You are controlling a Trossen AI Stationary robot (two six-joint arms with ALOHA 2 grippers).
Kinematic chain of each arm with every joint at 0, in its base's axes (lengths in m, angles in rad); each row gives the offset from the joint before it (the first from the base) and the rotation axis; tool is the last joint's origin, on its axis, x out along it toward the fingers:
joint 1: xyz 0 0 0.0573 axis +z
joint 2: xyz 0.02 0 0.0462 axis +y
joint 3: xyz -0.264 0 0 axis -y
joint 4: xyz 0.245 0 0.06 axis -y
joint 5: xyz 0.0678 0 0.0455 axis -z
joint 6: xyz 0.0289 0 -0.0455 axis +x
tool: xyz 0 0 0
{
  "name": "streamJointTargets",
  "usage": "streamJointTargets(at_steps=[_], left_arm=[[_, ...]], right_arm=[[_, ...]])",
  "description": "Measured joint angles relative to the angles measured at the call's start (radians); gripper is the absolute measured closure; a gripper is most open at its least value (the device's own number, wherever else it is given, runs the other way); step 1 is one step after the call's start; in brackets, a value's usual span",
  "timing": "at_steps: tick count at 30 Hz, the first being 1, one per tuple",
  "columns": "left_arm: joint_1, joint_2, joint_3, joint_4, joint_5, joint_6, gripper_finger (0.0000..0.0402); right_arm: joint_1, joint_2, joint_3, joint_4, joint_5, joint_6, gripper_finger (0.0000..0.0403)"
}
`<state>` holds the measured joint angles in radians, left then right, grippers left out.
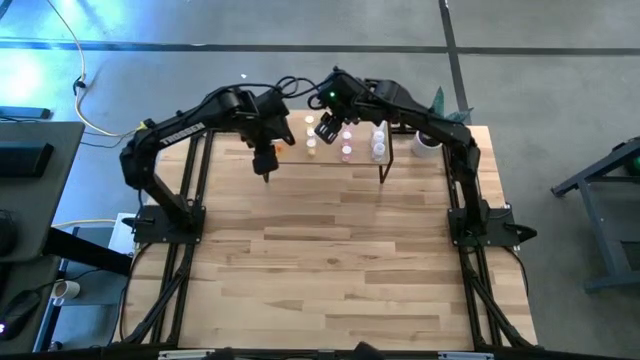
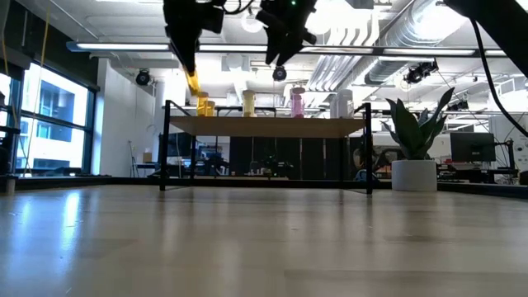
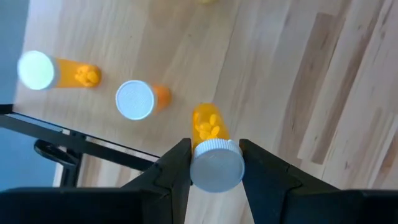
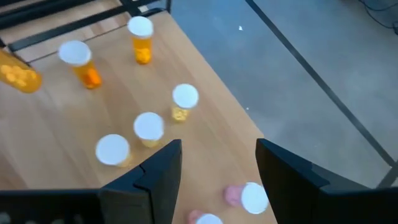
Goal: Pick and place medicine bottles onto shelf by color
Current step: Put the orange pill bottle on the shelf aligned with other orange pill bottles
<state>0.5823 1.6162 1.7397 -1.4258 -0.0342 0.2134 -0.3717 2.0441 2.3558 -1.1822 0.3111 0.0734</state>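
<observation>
We have the left gripper (image 3: pixel 214 163) closed on an orange bottle (image 3: pixel 208 127), its fingers (image 3: pixel 176 167) pinching the white cap (image 3: pixel 216 165) from both sides while the pill-filled body hangs below, above the shelf (image 3: pixel 261 74) near two other orange bottles (image 3: pixel 135 99) standing there. From the low view the held bottle (image 2: pixel 193 82) sits clear above the shelf board (image 2: pixel 264 126), over its orange end. We judge the bottle light and rigid, with smooth plastic walls that could slip, and narrow enough to topple if set down tilted; the ridged cap looks the surest place to hold it. The right gripper (image 4: pixel 217 165) hovers over the yellow bottles (image 4: pixel 149 127) and pink bottles (image 4: pixel 245 196), fingers spread wide and holding nothing.
</observation>
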Motion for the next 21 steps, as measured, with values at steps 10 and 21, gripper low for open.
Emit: streamJointTargets(at_steps=[10, 21], left_arm=[[0.0, 0.057, 0.0, 0.0, -0.003, -0.026, 0.0286], [0.013, 0.094, 0.0, -0.01, -0.003, -0.028, 0.0286]], right_arm=[[-0.061, 0.0, 0.0, -0.007, 0.0, -0.068, 0.0206], [-0.098, 0.0, 0.0, -0.023, 0.0, -0.082, 0.0206]])
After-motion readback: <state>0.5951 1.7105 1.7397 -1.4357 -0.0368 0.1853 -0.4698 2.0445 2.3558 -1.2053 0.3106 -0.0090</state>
